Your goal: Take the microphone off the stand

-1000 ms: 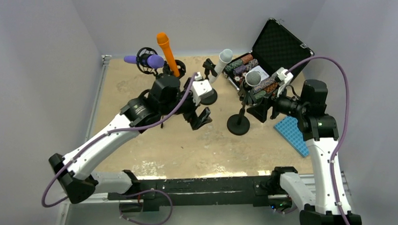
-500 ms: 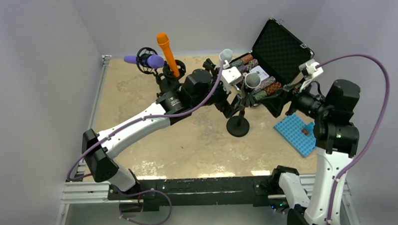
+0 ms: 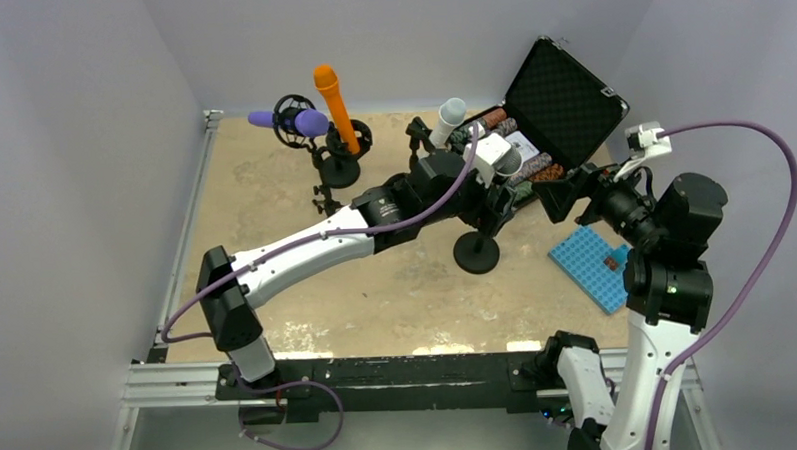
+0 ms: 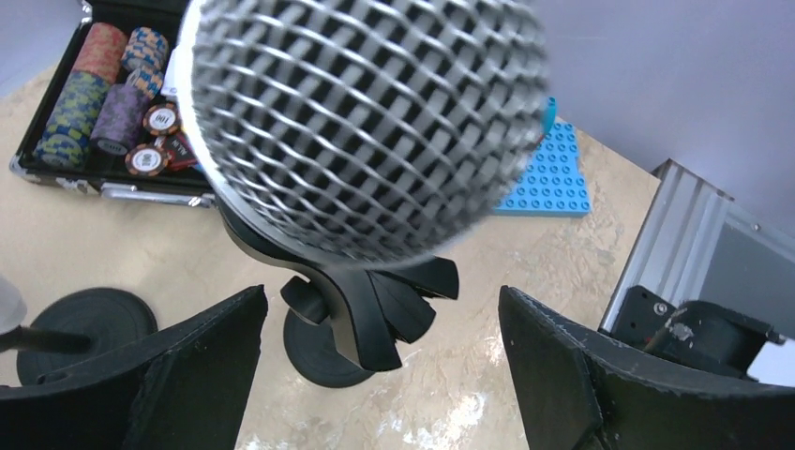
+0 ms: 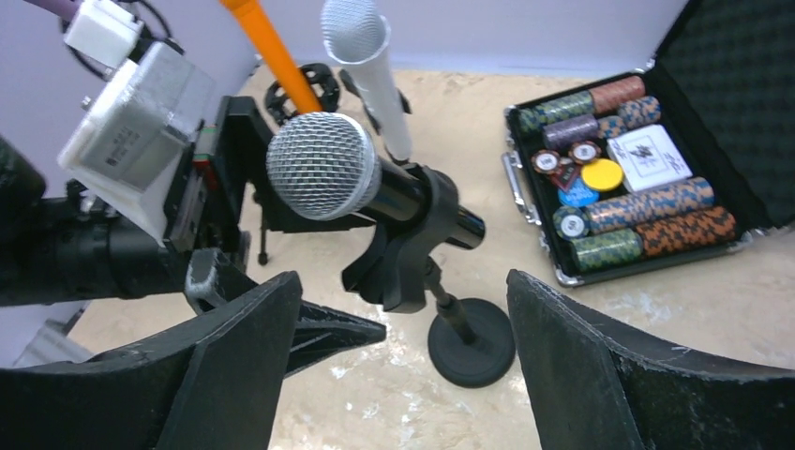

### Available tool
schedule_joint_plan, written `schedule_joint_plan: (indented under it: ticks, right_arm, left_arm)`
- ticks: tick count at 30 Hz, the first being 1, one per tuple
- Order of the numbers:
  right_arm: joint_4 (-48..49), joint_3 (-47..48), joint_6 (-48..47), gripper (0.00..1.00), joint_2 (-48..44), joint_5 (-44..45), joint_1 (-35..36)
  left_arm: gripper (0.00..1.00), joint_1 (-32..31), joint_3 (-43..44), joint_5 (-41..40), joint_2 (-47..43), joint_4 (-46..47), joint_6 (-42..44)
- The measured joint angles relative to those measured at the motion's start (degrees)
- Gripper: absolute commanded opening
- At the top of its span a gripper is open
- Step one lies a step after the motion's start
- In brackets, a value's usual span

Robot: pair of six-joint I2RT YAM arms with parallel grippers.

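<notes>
At counter centre: mic sat tilted in the clip of its stand.
Left end effector: wide, fingers flanking the clip, nothing held.
Right end effector: wide, empty, facing the stand from apart.
Risk, grip: closing on the round grille could let the mic slip.
Risk, pull: a tight clip could drag the stand over toward the chip case.

Tight around the stand base: chip case crowds one o'clock, white microphone at twelve, blue plate at four, left arm blocking nine. Open tabletop from six to seven.
</notes>
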Motion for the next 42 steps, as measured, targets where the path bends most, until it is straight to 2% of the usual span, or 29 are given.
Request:
schedule_joint_plan:
  ticks: [7,10,14,19,25,29,32,37,39,42]
  right_arm:
    - [1.9,-2.9,1.9,0.86,-1.1,7.1,0.0]
    - [2.5,-3.3,2.9,0.86,-1.0,8.8,0.0]
    - [3.2,-3.3,3.4,0.86,-1.0,10.1,0.0]
    - [3.4,-3.3,3.3,0.86,-0.6,11.1,0.0]
    - [3.1,-3.1,1.6,0.86,0.9,11.3,-0.6]
    - [2.3,-1.1,-1.1,0.85,3.1,10.9,-1.1]
    - [2.0,-0.6,-5.8,0.87,4.1,7.1,-1.2]
    - [-1.4,-1.0,-20.4,0.88,4.2,-3.5,-1.2]
    - [-4.0,-1.7,-27.0,0.87,4.2,-7.3,-1.2]
    - [-5.9,-1.8,-30.8,0.86,4.8,-9.9,-1.2]
  left_arm:
    - [0.91,-0.2,6.0,-6.4,5.0,-2.3,-5.8]
    - [0.87,-1.0,7.1,-8.7,6.6,-3.2,-5.9]
    - [0.75,-1.9,7.1,-11.2,7.0,-5.4,-5.5]
    - [0.69,-1.2,6.8,-9.7,6.7,-5.9,-2.1]
    - [0.68,1.7,2.5,-1.9,2.4,-5.9,5.5]
    - [0.68,4.2,-1.9,6.3,-1.5,-5.0,13.0]
    - [0.68,6.1,-6.2,13.8,-4.9,-4.0,19.3]
    - [0.67,9.3,-10.1,22.9,-8.4,-3.1,25.6]
    - [0.72,10.6,-10.3,25.9,-8.8,-2.5,26.8]
    - [0.82,11.7,-11.4,27.9,-9.3,-0.9,27.0]
